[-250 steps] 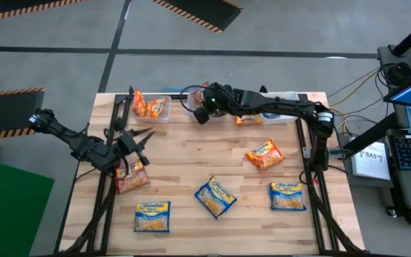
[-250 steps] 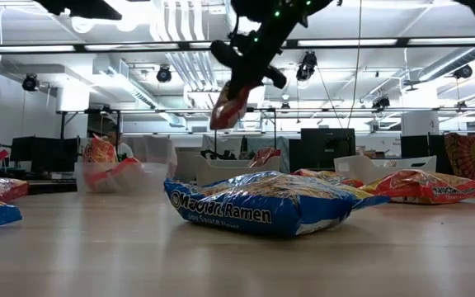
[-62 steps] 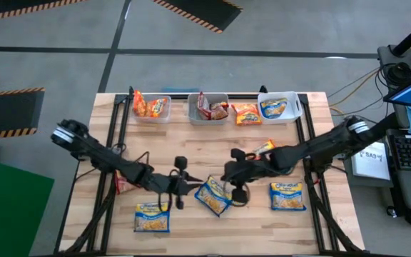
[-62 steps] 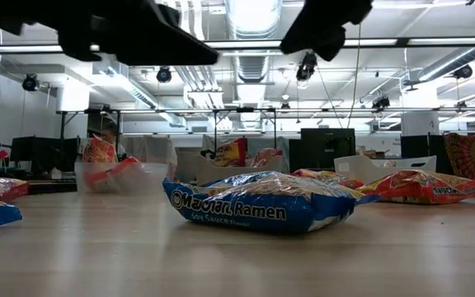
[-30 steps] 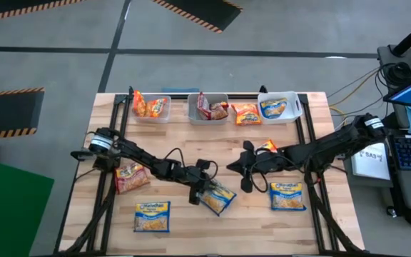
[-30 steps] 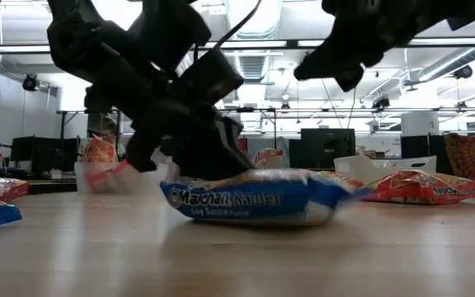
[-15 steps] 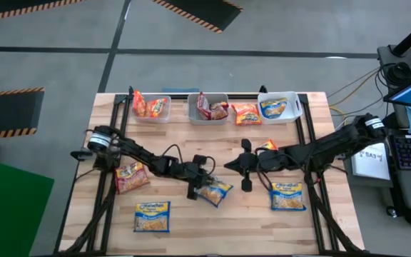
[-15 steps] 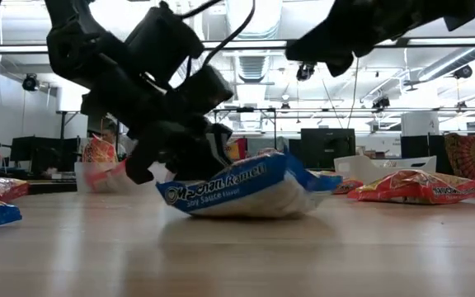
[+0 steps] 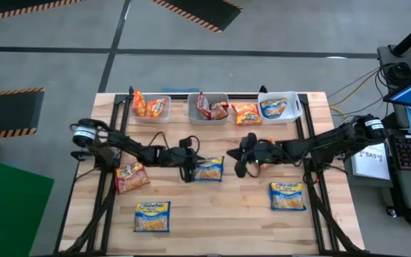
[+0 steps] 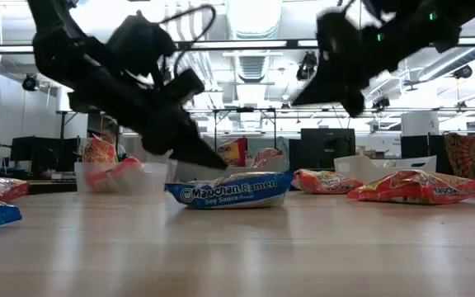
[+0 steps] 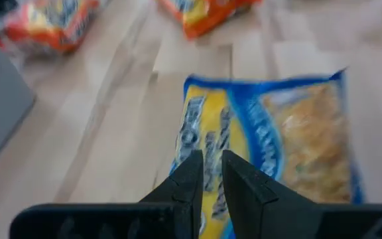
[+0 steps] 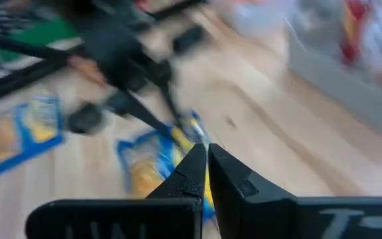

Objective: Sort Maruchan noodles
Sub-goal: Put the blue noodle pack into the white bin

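— How do we stand? 
— Our left arm reaches low across mid-bench, left gripper (image 9: 189,170) fingers (image 11: 190,178) closed just above the blue noodle packet's (image 9: 209,169) end. 
— And the right? 
— The right gripper (image 9: 240,163) hovers just beside that packet, fingers pressed together; open bench (image 9: 212,214) lies toward the near edge.

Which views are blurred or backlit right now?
Right wrist view: heavily smeared, bins and packets barely readable. Left wrist view: soft, the blue-and-yellow crinkly plastic noodle packet fuzzy. Low view: arms silhouetted against bright ceiling lights, packet label legible. High view: sharp, evenly lit.
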Available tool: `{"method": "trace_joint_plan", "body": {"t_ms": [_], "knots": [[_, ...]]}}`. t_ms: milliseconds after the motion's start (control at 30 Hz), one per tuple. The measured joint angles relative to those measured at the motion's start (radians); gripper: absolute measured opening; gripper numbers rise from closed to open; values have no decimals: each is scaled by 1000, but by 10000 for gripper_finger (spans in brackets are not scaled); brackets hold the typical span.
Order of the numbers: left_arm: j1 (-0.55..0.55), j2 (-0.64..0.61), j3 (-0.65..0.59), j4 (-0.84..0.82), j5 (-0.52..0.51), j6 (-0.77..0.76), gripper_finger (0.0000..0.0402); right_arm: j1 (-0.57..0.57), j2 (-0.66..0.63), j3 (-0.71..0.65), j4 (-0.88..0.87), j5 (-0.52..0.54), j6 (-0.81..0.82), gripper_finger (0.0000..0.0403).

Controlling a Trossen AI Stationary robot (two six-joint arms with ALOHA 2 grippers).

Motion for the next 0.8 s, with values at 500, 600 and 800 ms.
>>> {"method": "trace_joint_plan", "body": {"t_ms": [500, 600, 800], "knots": [[-40, -286, -177, -12, 112, 25, 39, -107, 15, -3, -164, -226, 379, 58], [-54, -274, -195, -11, 123, 8, 39, -108, 20, -2, -169, -228, 447, 97], [-78, -214, -202, 14, 123, -28, 39, -106, 61, -3, -172, -236, 524, 176]]}}
